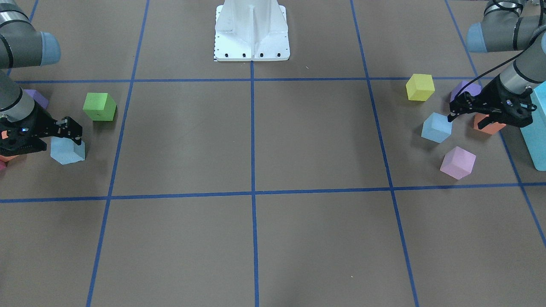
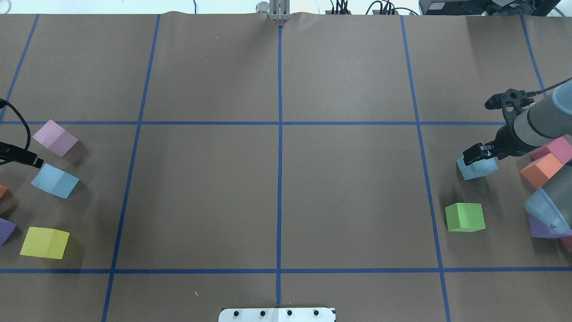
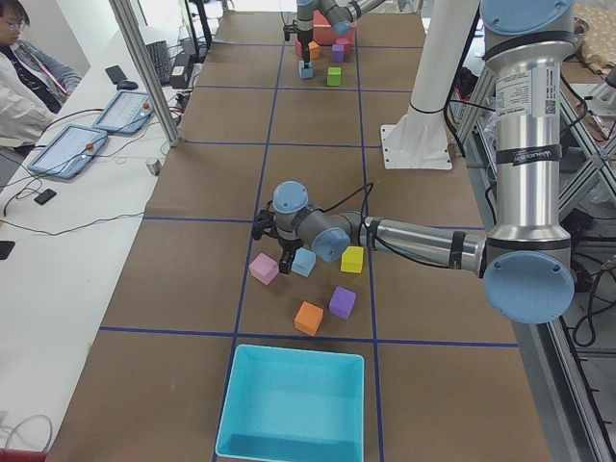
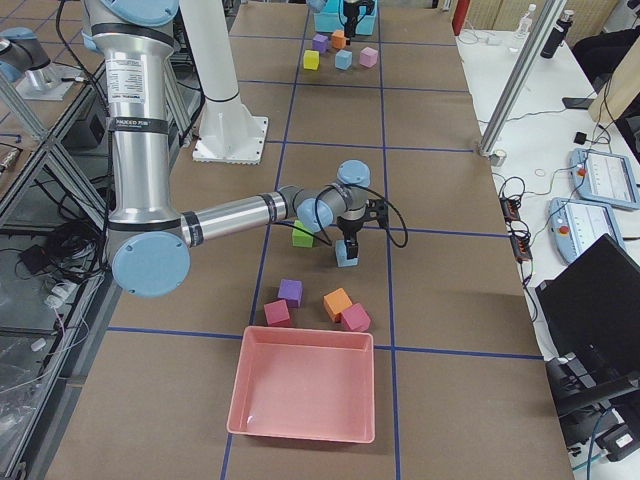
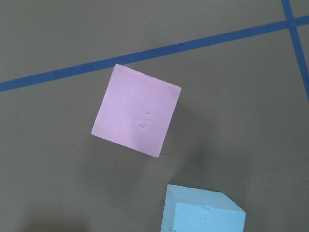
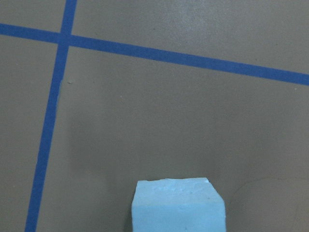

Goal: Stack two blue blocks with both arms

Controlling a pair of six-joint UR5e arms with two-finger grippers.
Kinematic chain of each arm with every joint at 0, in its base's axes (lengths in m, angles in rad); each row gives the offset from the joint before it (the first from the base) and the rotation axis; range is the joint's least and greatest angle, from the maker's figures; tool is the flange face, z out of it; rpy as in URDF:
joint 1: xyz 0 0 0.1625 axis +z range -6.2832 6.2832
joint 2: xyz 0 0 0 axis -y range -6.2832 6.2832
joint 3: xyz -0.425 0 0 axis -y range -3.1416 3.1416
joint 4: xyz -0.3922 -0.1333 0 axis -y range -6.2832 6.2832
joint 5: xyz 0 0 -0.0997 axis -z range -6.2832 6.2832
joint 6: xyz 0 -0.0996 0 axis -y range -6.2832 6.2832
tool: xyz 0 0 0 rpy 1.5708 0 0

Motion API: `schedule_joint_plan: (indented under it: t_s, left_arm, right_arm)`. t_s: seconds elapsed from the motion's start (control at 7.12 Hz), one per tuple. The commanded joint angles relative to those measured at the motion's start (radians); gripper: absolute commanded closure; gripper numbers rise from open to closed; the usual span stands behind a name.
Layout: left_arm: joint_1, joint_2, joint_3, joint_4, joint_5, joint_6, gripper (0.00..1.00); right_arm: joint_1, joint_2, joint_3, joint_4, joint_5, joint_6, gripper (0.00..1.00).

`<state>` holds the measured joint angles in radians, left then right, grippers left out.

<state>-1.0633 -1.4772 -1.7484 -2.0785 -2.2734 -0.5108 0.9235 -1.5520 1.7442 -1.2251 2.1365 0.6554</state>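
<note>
One blue block [image 1: 437,127] lies on the table on my left side, beside a lilac cube [image 1: 457,162]. My left gripper [image 1: 466,121] hangs well above the table near this block with jaws apart. The left wrist view shows the lilac cube [image 5: 136,111] in the middle and the blue block [image 5: 205,212] at the bottom edge. The other blue block [image 1: 67,150] rests on my right side. My right gripper [image 1: 59,140] sits over it, jaws apart on either side. The right wrist view shows that block [image 6: 178,205] at bottom centre.
Near the left block are a yellow cube [image 1: 420,87], a purple cube [image 1: 465,90], an orange cube [image 1: 488,124] and a turquoise bin [image 1: 538,128]. A green cube [image 1: 99,106] lies near the right block, with a pink tray [image 4: 305,395] further out. The white base pedestal [image 1: 251,30] stands at the back.
</note>
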Motion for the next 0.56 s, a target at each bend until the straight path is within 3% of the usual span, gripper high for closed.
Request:
schedule_joint_plan:
  t_s: [0.0,0.42]
  left_arm:
    - [0.0,0.0,0.0,0.0,0.0,0.0,0.01]
    - [0.029,0.006,-0.008,-0.029,0.002,0.005,0.01]
  right_arm:
    - [-0.006,0.003,-0.023,0.004,-0.003,-0.011,0.05]
    - [-0.023,0.004,-0.026,0.004,-0.015,-0.008,0.06]
